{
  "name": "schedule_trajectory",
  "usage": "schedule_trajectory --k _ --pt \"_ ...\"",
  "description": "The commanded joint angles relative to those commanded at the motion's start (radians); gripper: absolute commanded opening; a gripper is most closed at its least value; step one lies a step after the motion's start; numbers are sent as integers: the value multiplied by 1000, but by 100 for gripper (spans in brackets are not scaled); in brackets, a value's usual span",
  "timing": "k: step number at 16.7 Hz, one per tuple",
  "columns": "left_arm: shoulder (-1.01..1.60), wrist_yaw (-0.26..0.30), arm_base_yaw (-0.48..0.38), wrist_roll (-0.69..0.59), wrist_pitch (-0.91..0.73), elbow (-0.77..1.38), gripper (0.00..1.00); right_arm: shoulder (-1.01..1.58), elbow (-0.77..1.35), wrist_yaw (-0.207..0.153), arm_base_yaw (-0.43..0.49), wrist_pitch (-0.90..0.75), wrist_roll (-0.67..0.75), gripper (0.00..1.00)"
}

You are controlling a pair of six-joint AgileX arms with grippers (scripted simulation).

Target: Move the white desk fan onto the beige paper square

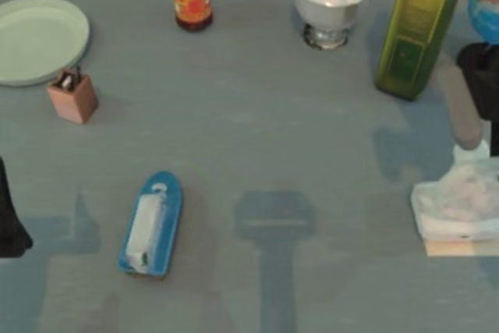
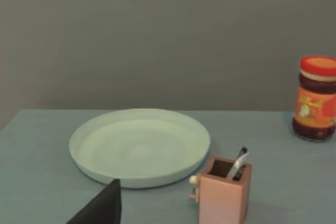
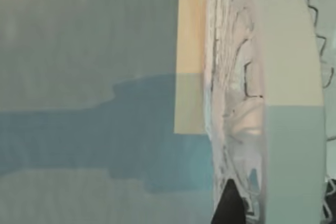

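Currently, left gripper (image 1: 12,232) parked at table's left edge; finger state not discernible. Pale green plate (image 1: 35,37) sits at far-left corner, well apart from task items. White desk fan (image 1: 460,200) at right edge, over beige paper square (image 1: 460,248); contact with paper not confirmed. Right gripper (image 3: 231,203) at fan, apparently clamped on grille rim. Judgement: fan light, rigid plastic, grille and blades fragile, smooth surfaces slippery. Hold rim or base; avoid squeezing grille face.
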Motion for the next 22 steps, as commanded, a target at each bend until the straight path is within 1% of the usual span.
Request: schedule_trajectory --k 5,18,19,22 --pt "0 0 0 0 0 0 100 2 -24 0 -1 25 -1 0" --pt "0 0 0 0 0 0 100 2 -24 0 -1 25 -1 98" --pt "0 0 0 0 0 0 100 2 -24 0 -1 25 -1 100" --pt "0 0 0 0 0 0 100 2 -24 0 -1 25 -1 100"
